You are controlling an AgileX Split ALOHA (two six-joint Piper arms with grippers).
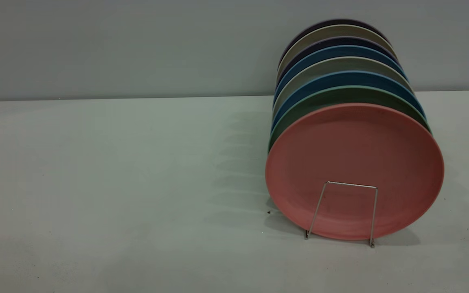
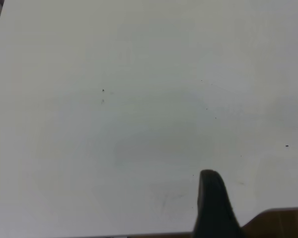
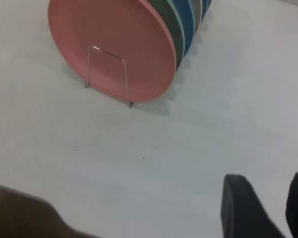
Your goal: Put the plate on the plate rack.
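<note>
The salmon-pink plate [image 1: 354,154] stands upright on edge at the front of a row of plates, on the right of the table. It leans behind the front squared loop of the silver wire plate rack [image 1: 352,184]. The right wrist view shows the plate [image 3: 114,34] and the rack [image 3: 108,53] some way off. My right gripper [image 3: 268,181] is partly shut and empty over bare table, well clear of the plate. My left gripper [image 2: 213,198] is over bare table, only partly in view. Neither gripper shows in the exterior view.
Behind the pink plate stand a teal-green plate [image 1: 340,94], a blue plate [image 1: 340,79] and several more, grey, blue and dark, all upright in the rack. The pale table [image 1: 116,183] stretches to the left. A grey wall closes the back.
</note>
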